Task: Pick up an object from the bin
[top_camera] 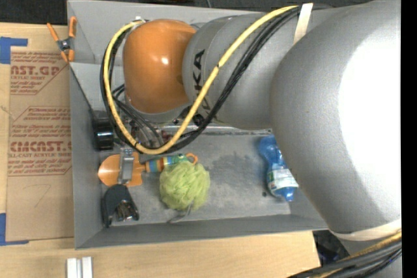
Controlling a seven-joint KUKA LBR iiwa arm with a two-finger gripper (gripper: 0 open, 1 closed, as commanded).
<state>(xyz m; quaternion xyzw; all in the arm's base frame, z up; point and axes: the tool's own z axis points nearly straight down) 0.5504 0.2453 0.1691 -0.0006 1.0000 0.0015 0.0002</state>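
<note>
My gripper (128,165) reaches down from under the orange wrist cover into the bin's left part. Its grey metal tip stands on or just over a flat orange thing (108,170) near the left wall. Just right of it lies a slim multi-coloured toy with an orange ring (171,161). A fuzzy green ball (185,185) rests below that toy, toward the front wall. In the front left corner lies a black clip-like thing (118,205). Against the left wall, above the orange thing, is a black cylinder (102,129).
A blue plastic bottle with a white label (276,172) lies at the bin's right, partly under the arm. The big grey arm and its yellow and black cables cover the back and right of the bin. Bare floor shows between the green ball and the bottle.
</note>
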